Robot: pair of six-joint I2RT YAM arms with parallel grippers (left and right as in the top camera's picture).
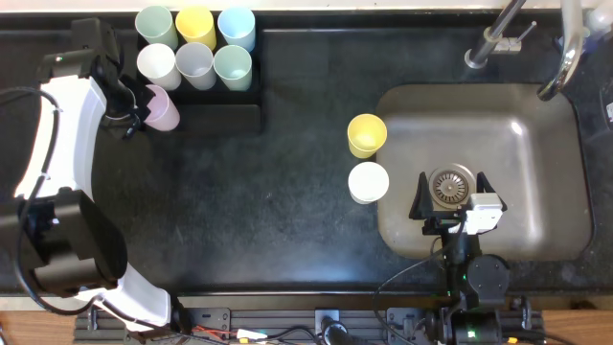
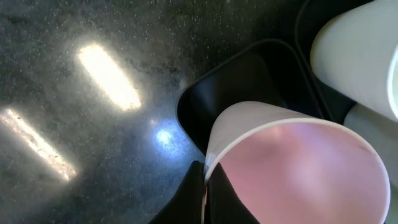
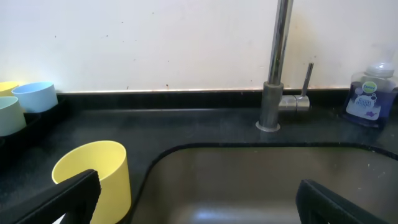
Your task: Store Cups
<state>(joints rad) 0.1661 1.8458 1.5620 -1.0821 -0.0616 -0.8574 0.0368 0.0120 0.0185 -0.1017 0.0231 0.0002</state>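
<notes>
I'm working over a dark speckled counter with a steel sink let into its right side. The black rack sits at the far left, with six cups in it. My left gripper is closed on the rim of the pink cup, one finger inside the mouth. The cup hangs tilted, mouth towards the wrist. The empty slot lies just below and beyond its base, so I judge the cup needs righting before it goes down. My right gripper hovers over the sink, fingers wide apart and holding nothing. It is the nearer arm to the yellow cup and white cup, which stand beside the sink's left edge.
</notes>
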